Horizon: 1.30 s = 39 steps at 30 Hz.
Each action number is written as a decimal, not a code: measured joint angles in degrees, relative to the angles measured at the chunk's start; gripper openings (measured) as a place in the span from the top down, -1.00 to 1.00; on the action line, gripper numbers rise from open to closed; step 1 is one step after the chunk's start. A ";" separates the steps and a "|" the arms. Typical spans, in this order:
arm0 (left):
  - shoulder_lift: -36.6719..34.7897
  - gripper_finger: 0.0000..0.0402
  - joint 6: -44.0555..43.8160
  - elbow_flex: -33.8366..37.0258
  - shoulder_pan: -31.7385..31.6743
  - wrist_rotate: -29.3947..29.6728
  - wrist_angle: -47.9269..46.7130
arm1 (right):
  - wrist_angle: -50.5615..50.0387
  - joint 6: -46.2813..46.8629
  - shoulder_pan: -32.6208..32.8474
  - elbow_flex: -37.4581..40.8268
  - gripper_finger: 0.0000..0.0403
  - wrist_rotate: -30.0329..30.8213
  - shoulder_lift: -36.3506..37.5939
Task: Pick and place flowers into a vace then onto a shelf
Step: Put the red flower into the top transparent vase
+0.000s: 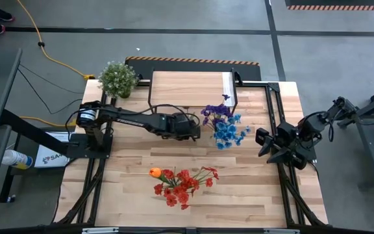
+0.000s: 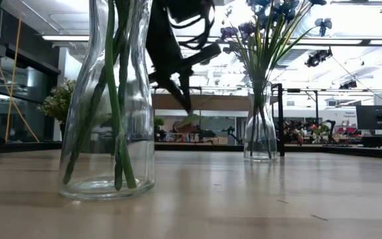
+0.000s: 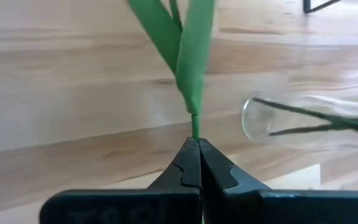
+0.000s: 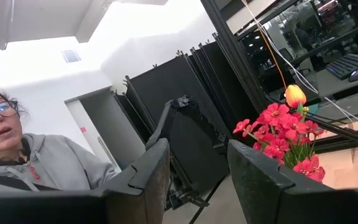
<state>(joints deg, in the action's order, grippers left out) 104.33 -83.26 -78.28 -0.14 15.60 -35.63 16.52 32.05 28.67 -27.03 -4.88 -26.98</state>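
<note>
My left gripper (image 1: 195,130) (image 3: 197,146) hovers over the middle of the table, beside the glass vase of blue and purple flowers (image 1: 224,125) (image 2: 260,129) (image 3: 260,118), and is shut on a green flower stem. In the low view the left gripper (image 2: 186,106) points down between the two vases. A second glass vase with red flowers and one orange bloom (image 1: 180,182) (image 2: 108,99) (image 4: 281,130) stands near the table's near edge. The shelf (image 1: 190,88) stands at the far side. My right gripper (image 1: 263,140) (image 4: 197,155) waits open at the table's right edge. My left gripper pinches a thin green stem (image 3: 195,121) just below its leaves, between the tips of its two fingers. The stem runs straight out past the fingertips and widens into long green leaves (image 3: 194,50); its bloom lies outside the wrist view. The fingers come from above, and the stem is off the table.
A bushy potted plant (image 1: 117,78) (image 2: 60,99) stands at the far left corner, next to the shelf. Bare wood shows between the two vases and left of the red flowers. A person (image 4: 17,149) is in the room beyond the right arm.
</note>
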 joint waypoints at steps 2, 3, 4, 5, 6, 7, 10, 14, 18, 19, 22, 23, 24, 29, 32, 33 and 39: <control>-0.04 0.89 -0.15 -0.52 0.59 -0.20 -2.60 | -0.16 -0.08 -0.01 -0.01 0.24 0.02 0.00; -0.03 0.89 -0.17 -0.82 0.69 -0.23 -2.70 | -0.16 -0.09 -0.01 0.00 0.24 0.01 0.00; 0.02 0.89 -0.23 -1.15 1.02 -0.49 -3.03 | -0.17 -0.11 -0.02 0.00 0.24 -0.01 0.00; 0.01 0.89 -0.46 -1.51 1.34 -0.61 -3.92 | -0.21 -0.12 -0.01 0.00 0.24 -0.03 0.00; -0.03 0.89 -0.59 -1.73 1.43 -0.83 -4.51 | -0.25 -0.13 -0.02 0.00 0.24 -0.05 0.00; -0.04 0.89 -0.59 -1.75 1.71 -1.17 -4.83 | -0.32 -0.13 -0.01 0.00 0.24 -0.05 0.00; -0.02 0.89 -1.14 -1.73 2.29 -1.77 -6.91 | -0.40 -0.13 -0.01 0.00 0.24 -0.08 0.00; -0.02 0.89 -2.58 -1.73 3.67 -2.01 -8.61 | -0.40 -0.13 -0.01 0.00 0.24 -0.20 0.00; -0.02 0.89 -4.00 -1.73 5.11 -1.76 -9.53 | -0.40 -0.13 -0.01 0.00 0.24 -0.22 0.00; -0.02 0.89 -4.10 -1.73 5.36 -1.41 -9.68 | -0.40 -0.13 -0.01 0.00 0.24 -0.22 0.00; -0.40 0.89 -4.51 -1.73 5.93 -0.37 -9.72 | -0.40 -0.06 -0.02 0.00 0.24 -0.25 0.00; -0.63 0.89 -4.53 -1.73 5.96 -0.10 -9.73 | -0.42 0.00 -0.02 0.00 0.24 -0.25 0.00; -0.80 0.89 -4.56 -1.74 6.12 0.22 -9.43 | -0.40 0.02 -0.02 0.00 0.24 -0.26 0.00; -3.27 0.89 -4.70 -1.75 6.31 2.63 -9.76 | -0.38 0.04 0.00 0.00 0.24 -0.64 0.00; -4.52 0.89 -5.09 -1.75 6.66 3.31 -10.45 | -0.42 0.04 -0.02 0.00 0.24 -0.68 0.00; -4.75 0.89 -5.25 -1.75 6.79 3.31 -10.77 | -0.43 0.04 -0.01 0.00 0.24 -0.68 0.00; -5.34 0.89 -5.55 -1.73 7.80 3.47 -10.53 | -0.44 -0.02 -0.01 0.00 0.24 -0.70 0.00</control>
<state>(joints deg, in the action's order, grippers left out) 98.99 -88.82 -80.01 7.66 19.07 -46.16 16.08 32.03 28.65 -27.03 -5.58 -26.98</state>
